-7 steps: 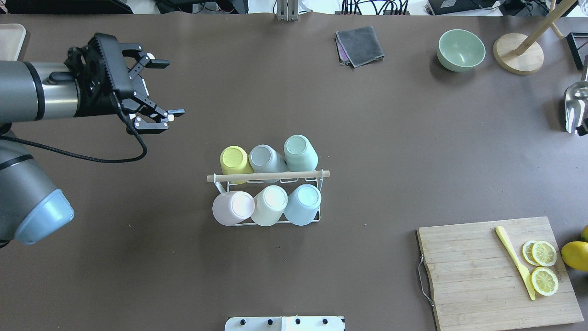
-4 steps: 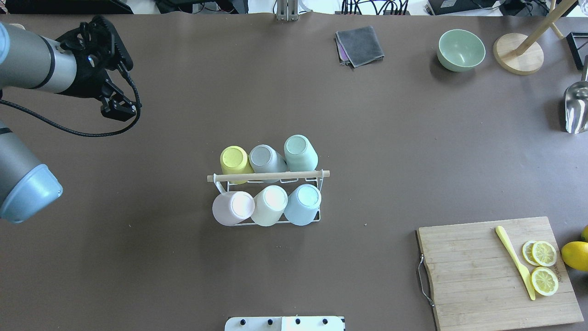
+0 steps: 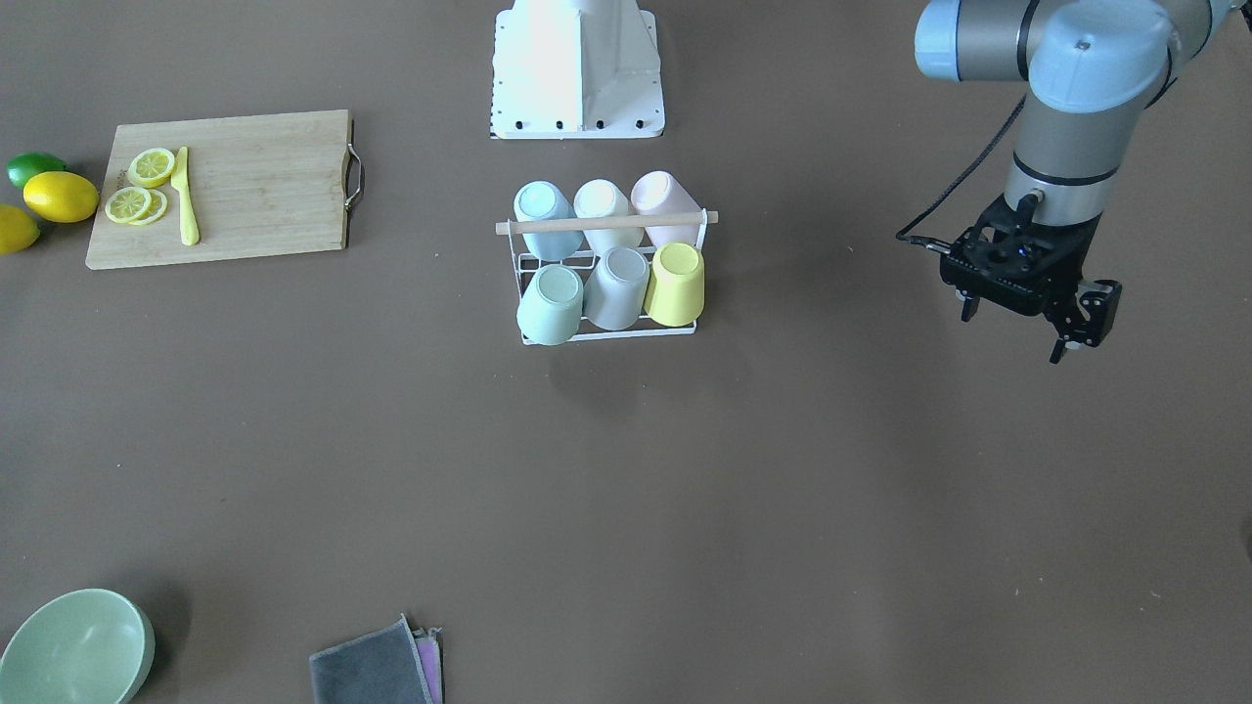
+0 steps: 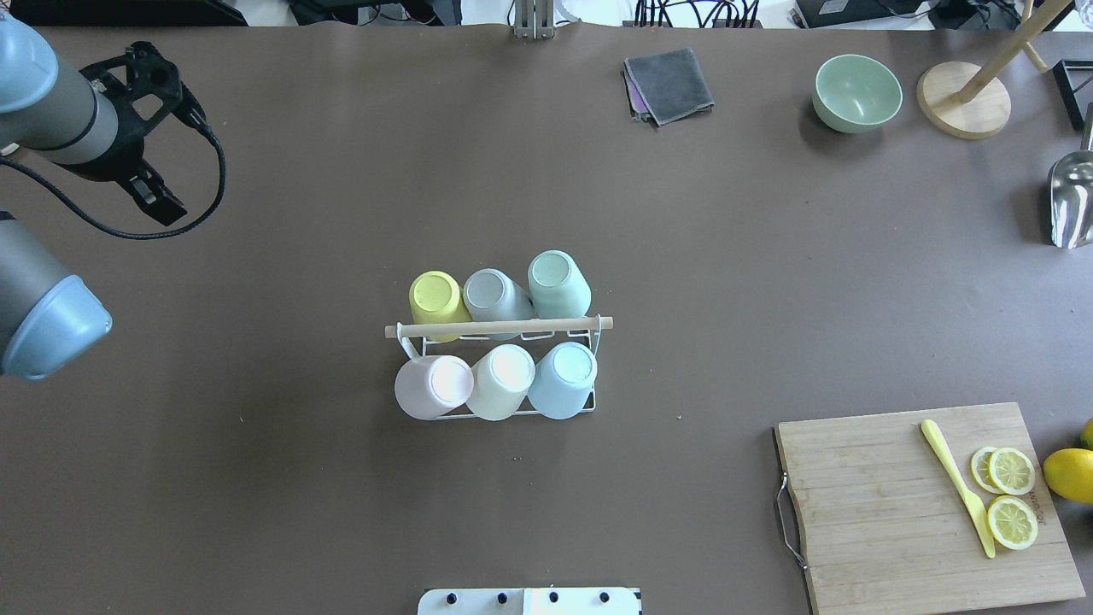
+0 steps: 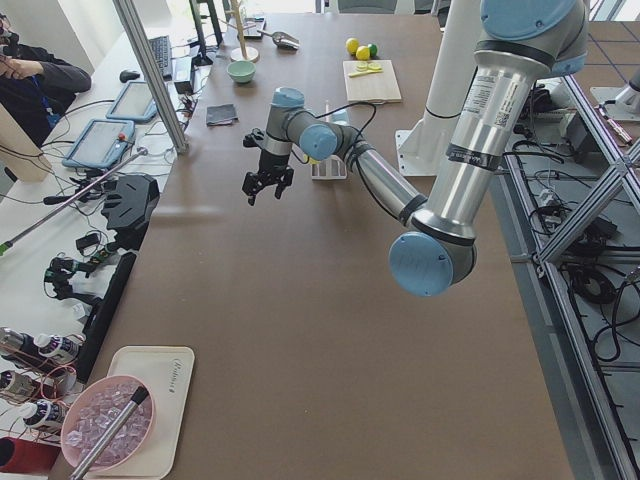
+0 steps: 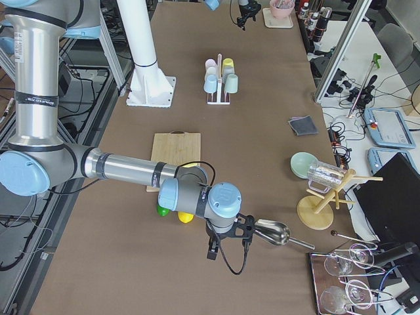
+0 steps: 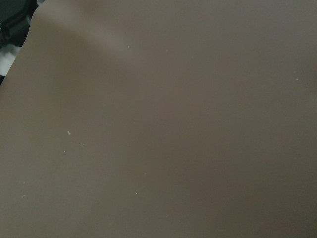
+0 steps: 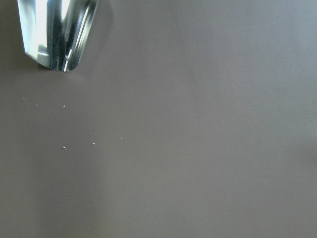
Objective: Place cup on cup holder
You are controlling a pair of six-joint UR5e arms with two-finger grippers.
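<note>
The white wire cup holder [image 4: 499, 327] with its wooden rod stands mid-table, also in the front-facing view [image 3: 606, 223]. It holds upside-down cups on all its prongs: yellow [image 4: 435, 295], grey [image 4: 488, 295], green [image 4: 559, 278], pink [image 4: 431, 384], cream [image 4: 504, 376] and blue [image 4: 565, 374]. My left gripper [image 3: 1017, 332] is open and empty, pointing down above bare table far to the rack's left; it also shows in the overhead view [image 4: 149, 192]. My right gripper [image 6: 226, 246] shows only in the exterior right view, beside a metal scoop; it is open.
A metal scoop [image 4: 1067, 201] lies at the right edge. A cutting board [image 4: 926, 504] carries a yellow knife and lemon slices. A green bowl [image 4: 856, 92], a grey cloth [image 4: 669, 84] and a wooden stand [image 4: 963, 98] sit at the back.
My left arm has drawn back to the left and far side, away from the rack, and its open gripper has turned to point downward. The cups and rack have not moved.
</note>
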